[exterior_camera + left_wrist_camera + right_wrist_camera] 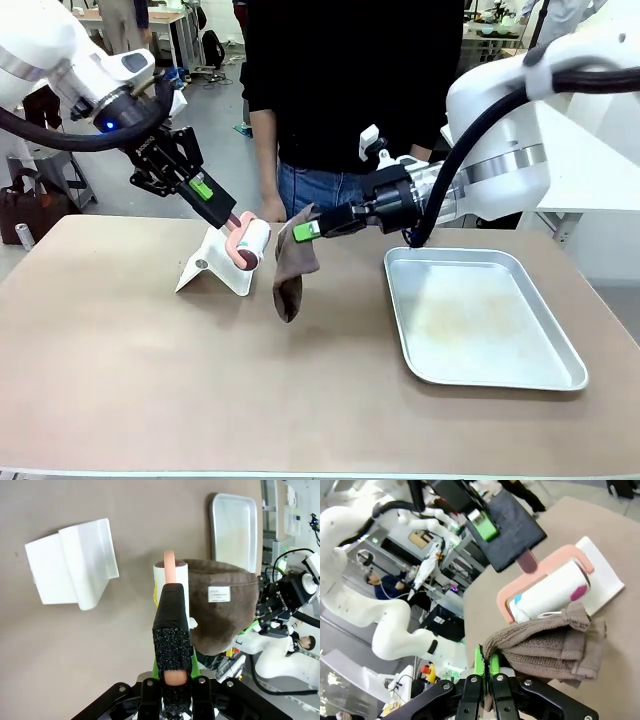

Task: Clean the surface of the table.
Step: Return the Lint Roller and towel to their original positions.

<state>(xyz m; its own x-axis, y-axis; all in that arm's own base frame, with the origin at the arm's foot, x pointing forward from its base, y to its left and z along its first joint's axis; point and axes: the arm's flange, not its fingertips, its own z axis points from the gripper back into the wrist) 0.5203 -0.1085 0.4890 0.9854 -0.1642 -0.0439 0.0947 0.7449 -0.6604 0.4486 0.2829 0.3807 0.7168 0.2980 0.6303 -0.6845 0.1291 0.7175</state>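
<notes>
Grippers pinch lint roller (247,243) (left) and cloth (292,270) (right) above table (150,380).

Your left arm reaching in from the upper left, wrist angled down toward the middle, left gripper (232,222) clamped tight, your right arm bent in from the right, forearm level, right gripper (306,230) pinched closed, pointing left.

tan table (150,380): tray (478,318), white stand (215,265)
</notes>
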